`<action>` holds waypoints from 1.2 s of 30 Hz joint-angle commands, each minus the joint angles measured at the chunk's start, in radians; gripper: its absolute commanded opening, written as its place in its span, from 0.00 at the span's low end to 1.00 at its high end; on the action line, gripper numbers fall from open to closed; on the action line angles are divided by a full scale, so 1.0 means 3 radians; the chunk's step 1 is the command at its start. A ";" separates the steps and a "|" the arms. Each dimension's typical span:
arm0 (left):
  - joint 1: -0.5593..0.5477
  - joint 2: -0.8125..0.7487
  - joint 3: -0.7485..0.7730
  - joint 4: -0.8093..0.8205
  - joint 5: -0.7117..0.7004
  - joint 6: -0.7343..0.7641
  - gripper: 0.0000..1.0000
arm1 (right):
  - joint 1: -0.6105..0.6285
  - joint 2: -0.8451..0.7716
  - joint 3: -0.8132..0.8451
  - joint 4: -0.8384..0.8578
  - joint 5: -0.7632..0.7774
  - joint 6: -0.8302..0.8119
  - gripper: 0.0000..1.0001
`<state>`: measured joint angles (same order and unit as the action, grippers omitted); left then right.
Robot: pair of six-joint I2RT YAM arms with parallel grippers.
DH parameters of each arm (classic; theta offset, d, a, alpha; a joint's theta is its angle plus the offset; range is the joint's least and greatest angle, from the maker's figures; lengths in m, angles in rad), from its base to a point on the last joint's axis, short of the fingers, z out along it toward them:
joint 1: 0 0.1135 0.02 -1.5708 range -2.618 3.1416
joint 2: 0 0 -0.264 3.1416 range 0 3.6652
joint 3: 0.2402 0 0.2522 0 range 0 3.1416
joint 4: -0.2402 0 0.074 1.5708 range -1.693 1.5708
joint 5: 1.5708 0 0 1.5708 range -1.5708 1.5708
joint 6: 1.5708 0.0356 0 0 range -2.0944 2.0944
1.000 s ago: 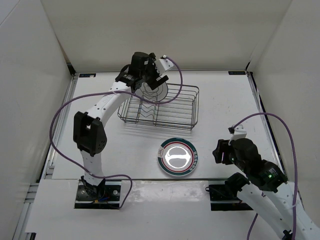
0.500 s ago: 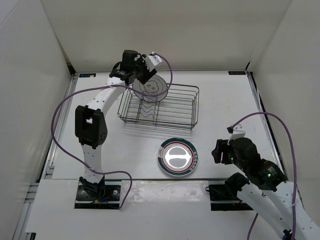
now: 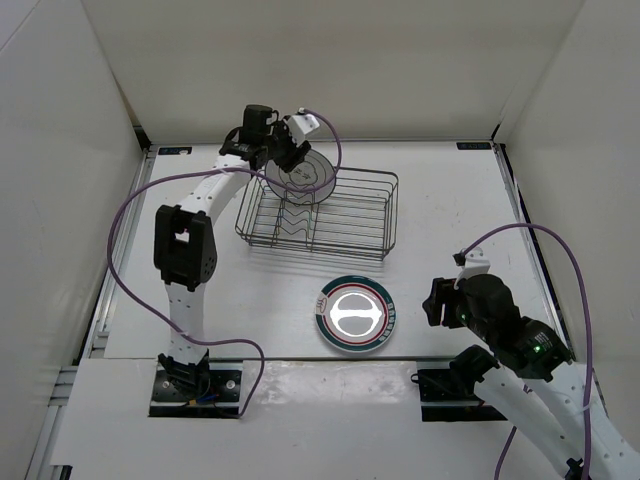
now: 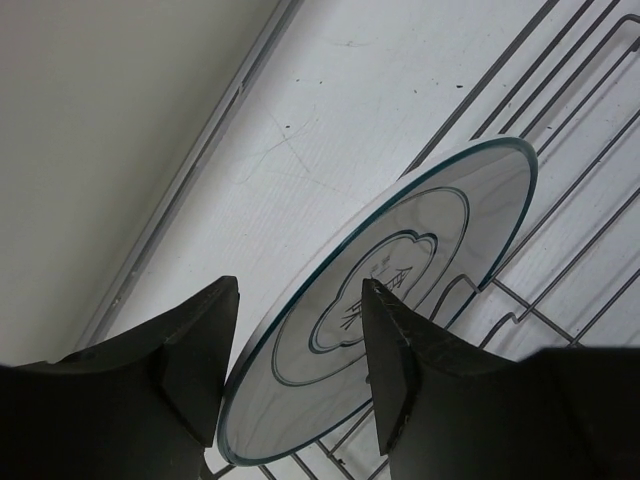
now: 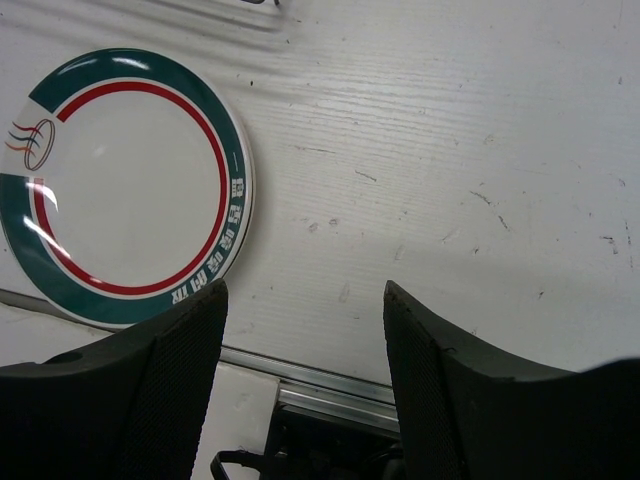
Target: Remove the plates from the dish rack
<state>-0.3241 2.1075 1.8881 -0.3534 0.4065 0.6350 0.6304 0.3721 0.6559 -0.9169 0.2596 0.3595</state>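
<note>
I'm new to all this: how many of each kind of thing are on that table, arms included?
Plates: 2 (teal-rimmed plate, grey-rimmed plate)
Dish rack: 1
Robot arms: 2 (left arm, right arm)
Total: 5

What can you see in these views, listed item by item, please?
dish rack: one, grey wire, far middle part of the table
grey-rimmed plate: one, white centre, tilted at the rack's far-left corner
teal-rimmed plate: one, white with a red ring, flat on the table in front of the rack
table: one, white
walls: white, around the table at the back and sides
cables: two, purple, one along each arm
left arm: one, white and black, reaching to the rack
right arm: one, white and black, near-right corner
left fingers: two, black, closing on the grey-rimmed plate's edge
right fingers: two, black, apart, nothing between them
</note>
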 commanded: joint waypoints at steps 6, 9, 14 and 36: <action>0.0037 -0.0004 -0.0091 -0.0008 0.0256 -0.0286 0.37 | 0.0021 0.0002 -0.0024 0.0070 0.0060 -0.0007 0.67; 0.0037 -0.0076 -0.0147 0.0027 0.0185 -0.0373 0.27 | 0.0016 0.0007 -0.0018 0.0065 0.0050 -0.0012 0.67; 0.0037 -0.0244 -0.0531 0.0313 0.0000 -0.0608 0.22 | 0.0021 0.0012 -0.0013 0.0065 0.0070 -0.0007 0.67; -0.0203 -0.1022 -0.1400 0.1720 -0.0510 -0.0368 0.02 | 0.0021 0.0033 -0.0024 0.0060 0.0065 -0.0012 0.67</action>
<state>-0.3630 1.8908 1.4879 -0.0006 0.3157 0.5213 0.6304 0.3752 0.6559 -0.9173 0.2634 0.3599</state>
